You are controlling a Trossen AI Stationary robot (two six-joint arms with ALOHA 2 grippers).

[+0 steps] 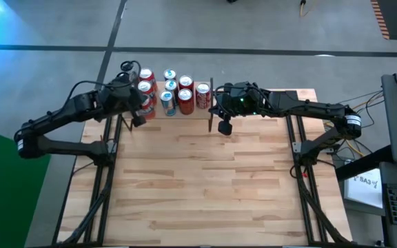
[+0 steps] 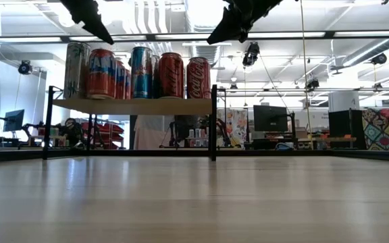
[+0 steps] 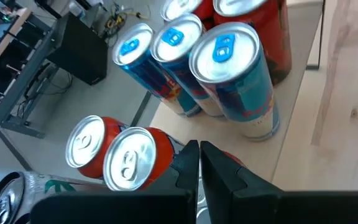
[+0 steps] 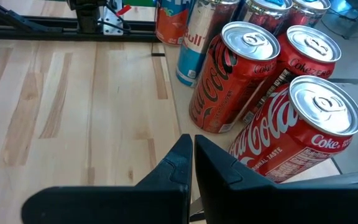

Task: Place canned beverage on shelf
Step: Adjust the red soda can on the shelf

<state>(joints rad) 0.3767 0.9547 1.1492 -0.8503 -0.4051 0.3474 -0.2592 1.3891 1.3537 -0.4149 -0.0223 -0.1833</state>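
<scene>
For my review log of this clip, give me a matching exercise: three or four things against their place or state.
Things:
1. left gripper
2. right gripper
3. red cola can
4. small light wooden shelf with black uprights

States:
A. raised above the tabletop, carrying cans
B. shut, at the shelf's left end
C. shut, by the shelf's right end
D. upright at the shelf's right end

Pairs: 1-B, 2-C, 3-D, 4-A

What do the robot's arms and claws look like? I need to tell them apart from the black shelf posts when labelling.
Both arms are matte black, built of chunky jointed segments with dark cables along them. The left arm shows a pale band near its base; the right arm has a similar silver ring and a small green light near the wrist. The left claw and right claw have two black, angular, wedge-shaped fingers.
</scene>
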